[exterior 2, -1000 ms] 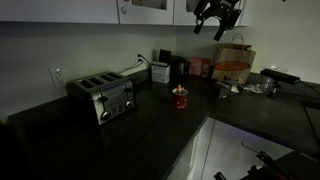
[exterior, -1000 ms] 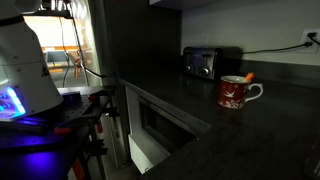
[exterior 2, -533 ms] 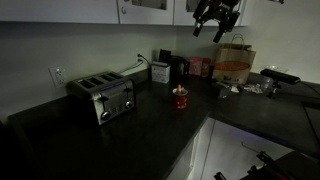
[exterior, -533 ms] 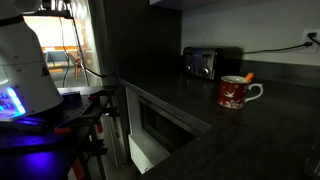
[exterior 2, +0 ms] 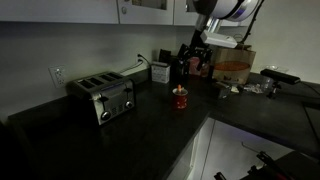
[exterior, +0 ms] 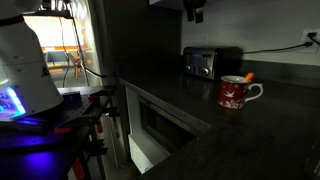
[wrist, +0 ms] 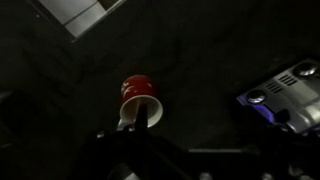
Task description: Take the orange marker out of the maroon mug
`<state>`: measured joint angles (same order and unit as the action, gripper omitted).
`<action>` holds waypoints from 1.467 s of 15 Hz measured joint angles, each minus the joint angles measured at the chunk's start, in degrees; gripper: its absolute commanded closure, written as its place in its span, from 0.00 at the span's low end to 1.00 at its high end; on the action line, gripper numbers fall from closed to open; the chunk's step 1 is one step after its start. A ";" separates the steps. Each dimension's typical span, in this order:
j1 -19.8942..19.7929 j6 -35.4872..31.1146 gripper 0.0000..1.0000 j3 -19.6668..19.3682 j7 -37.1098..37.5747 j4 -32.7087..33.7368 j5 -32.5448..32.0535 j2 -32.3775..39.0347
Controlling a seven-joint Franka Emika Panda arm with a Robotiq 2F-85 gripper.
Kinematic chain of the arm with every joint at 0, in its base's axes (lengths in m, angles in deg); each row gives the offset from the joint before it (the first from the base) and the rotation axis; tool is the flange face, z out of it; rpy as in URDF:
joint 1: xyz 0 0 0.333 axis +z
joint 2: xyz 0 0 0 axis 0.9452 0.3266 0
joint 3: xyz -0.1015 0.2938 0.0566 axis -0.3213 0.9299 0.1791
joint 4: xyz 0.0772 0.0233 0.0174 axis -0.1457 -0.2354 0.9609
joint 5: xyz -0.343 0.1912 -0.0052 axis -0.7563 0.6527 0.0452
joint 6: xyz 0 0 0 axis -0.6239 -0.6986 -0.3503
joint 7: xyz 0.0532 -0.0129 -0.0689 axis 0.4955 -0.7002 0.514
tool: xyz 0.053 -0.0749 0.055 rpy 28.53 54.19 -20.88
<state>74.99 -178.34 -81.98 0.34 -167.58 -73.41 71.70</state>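
Note:
The maroon mug [exterior: 235, 94] stands upright on the dark counter, its white handle to the right. The orange marker [exterior: 249, 76] sticks up out of its rim. In the other exterior view the mug [exterior 2: 180, 99] stands mid-counter with the marker's tip [exterior 2: 180, 88] showing. My gripper [exterior 2: 192, 52] hangs above and behind the mug, clear of it, with fingers apart and empty. It enters an exterior view at the top edge [exterior: 194, 9]. The wrist view looks down on the mug [wrist: 137, 90] and its white mouth; my fingers are dark shapes along the bottom.
A shiny metal toaster [exterior 2: 103, 97] stands against the wall, also seen in an exterior view [exterior: 205, 62] and in the wrist view [wrist: 285, 95]. Boxes, a paper bag [exterior 2: 234, 64] and small items crowd the counter's far corner. A counter edge [exterior: 170, 105] drops off in front.
The arm has come down from high near the cabinets to well above and behind the mug. The gripper now shows at the top of the view that lacked it. Mug and marker have not moved.

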 measured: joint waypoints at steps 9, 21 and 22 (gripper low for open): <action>-2.84 -1.69 0.42 1.37 -0.76 20.25 -0.55 27.94; -5.64 -1.68 0.56 1.51 3.28 32.02 -0.95 39.35; -5.88 -1.68 0.55 1.51 3.53 32.21 -0.95 39.73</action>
<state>69.11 -180.02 -80.47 3.87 -135.37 -74.36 111.43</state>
